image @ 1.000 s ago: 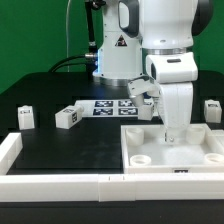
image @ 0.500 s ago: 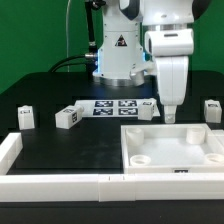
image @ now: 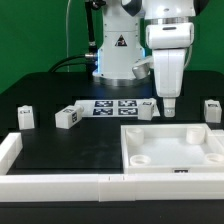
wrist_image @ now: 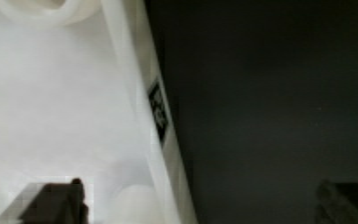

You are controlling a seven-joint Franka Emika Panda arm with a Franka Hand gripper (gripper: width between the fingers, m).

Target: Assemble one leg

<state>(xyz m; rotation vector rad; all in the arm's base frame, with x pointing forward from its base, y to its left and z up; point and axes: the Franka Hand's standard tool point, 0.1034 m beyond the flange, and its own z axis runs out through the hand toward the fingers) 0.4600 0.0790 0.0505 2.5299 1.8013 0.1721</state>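
My gripper [image: 168,113] hangs open and empty over the far edge of the large white panel [image: 172,150], a little above it. In the wrist view the gripper [wrist_image: 201,205] shows two dark fingertips [wrist_image: 51,203] set wide apart with nothing between them. They straddle the panel's edge [wrist_image: 137,110], which carries a small tag. Several legs lie on the black table. One leg [image: 147,109] is just to the exterior view's left of the gripper. One [image: 212,108] is at the far right. Two more [image: 67,118] [image: 25,117] are at the left.
The marker board [image: 113,106] lies flat in front of the robot's base. A low white wall [image: 60,186] runs along the table's front and left side. The panel has round corner sockets [image: 141,158]; one shows in the wrist view [wrist_image: 43,8].
The gripper has lifted from low over the middle of the panel's far edge to higher above it. In the last half second it barely moved. The legs have not moved.
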